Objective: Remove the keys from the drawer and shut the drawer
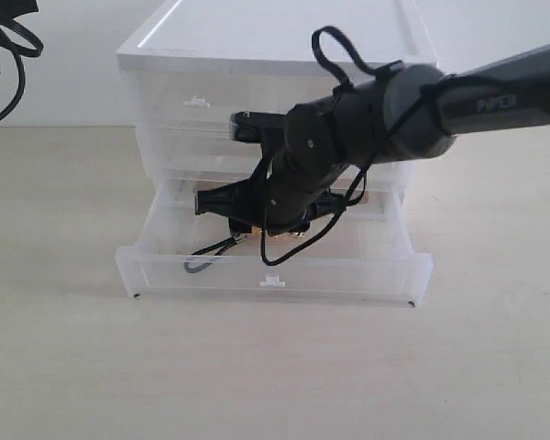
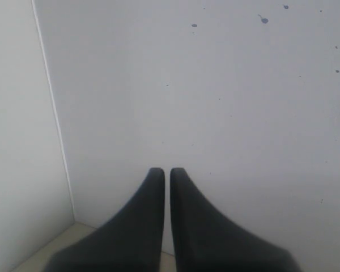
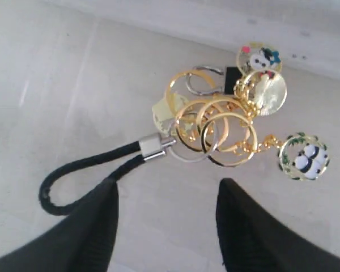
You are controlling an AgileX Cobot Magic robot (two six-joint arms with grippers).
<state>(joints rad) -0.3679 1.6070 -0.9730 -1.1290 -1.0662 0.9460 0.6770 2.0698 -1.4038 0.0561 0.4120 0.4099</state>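
Now right gripper (image 3: 169,184) hangs wide over the keys (image 3: 207,122) — strap (image 1: 200,263) at eight o'clock — centre on the rings (image 3: 229,139).

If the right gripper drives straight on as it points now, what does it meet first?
Probably the keys, lying on the drawer floor just ahead of the open right gripper; depth is unclear.
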